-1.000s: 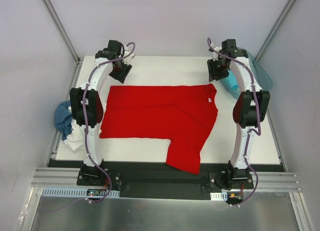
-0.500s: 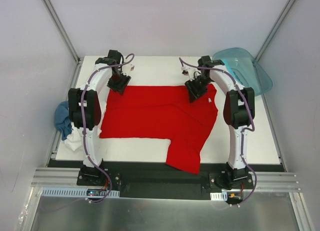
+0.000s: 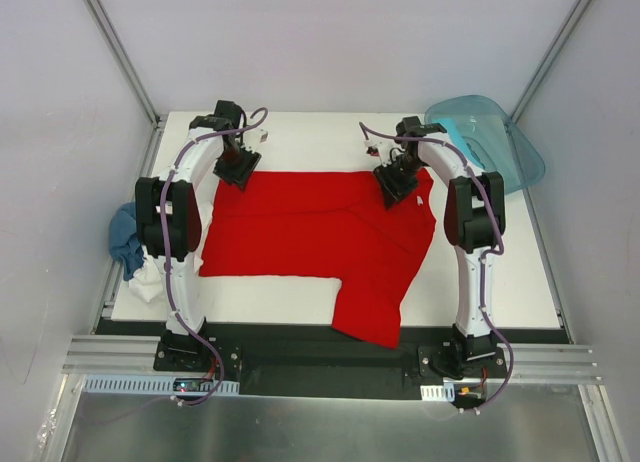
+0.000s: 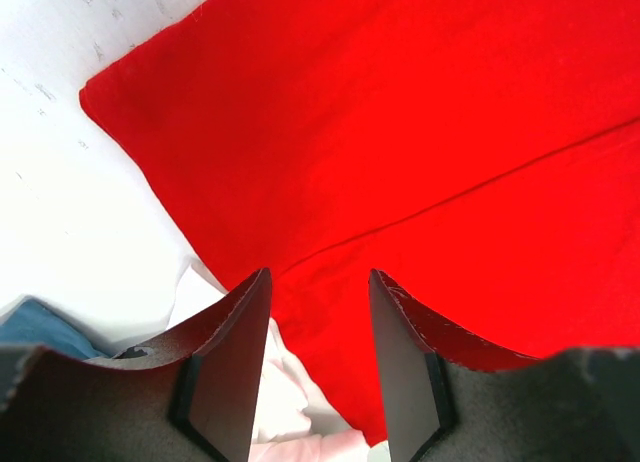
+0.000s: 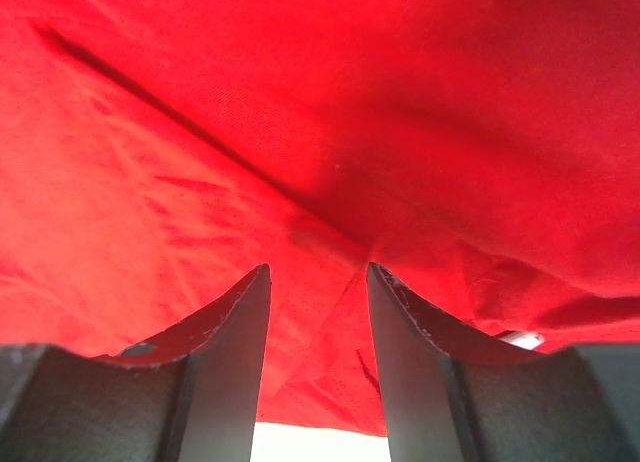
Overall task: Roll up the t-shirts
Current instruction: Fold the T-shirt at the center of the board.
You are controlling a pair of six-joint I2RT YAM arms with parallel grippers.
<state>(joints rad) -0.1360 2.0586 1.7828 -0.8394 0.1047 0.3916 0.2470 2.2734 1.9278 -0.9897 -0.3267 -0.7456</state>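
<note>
change over the last second: the right gripper (image 3: 396, 190) has been swung in from beside the translucent teal plastic tub (image 3: 500, 142) and is now set over the far edge of the bright red short-sleeved cloth t-shirt (image 3: 310, 232), just inside its collar end. the left gripper (image 3: 238, 170) has been brought down at the red shirt's far left corner. over the last half second almost nothing was shifted; both arms appear settled.

pincers: in the wrist views both are seen with jaws parted and nothing caught between them. red cloth fills the gap under the right one. a fold line and the shirt's edge lie under the left one. whether any fingertip touches cloth cannot be told.

shirt: laid flat on the white table top (image 3: 300, 132) as a long band, with one flap hanging toward the near edge at its right end.

reading for the task: the grippers are judged to be lined up along the far edge for a pinch. the roll itself is not yet begun.

containers: one only, the tub, beyond the red shirt's collar end and apart from it, now no longer masked by the arm. a paler turquoise patch is seen inside. it is taken for cloth, but that is not certain.

loose heap: crumpled blue cloth (image 3: 125, 232) and white cloth (image 3: 148, 280) lie off the red shirt's left end, in no container. they are judged to be shirts still waiting.
</note>
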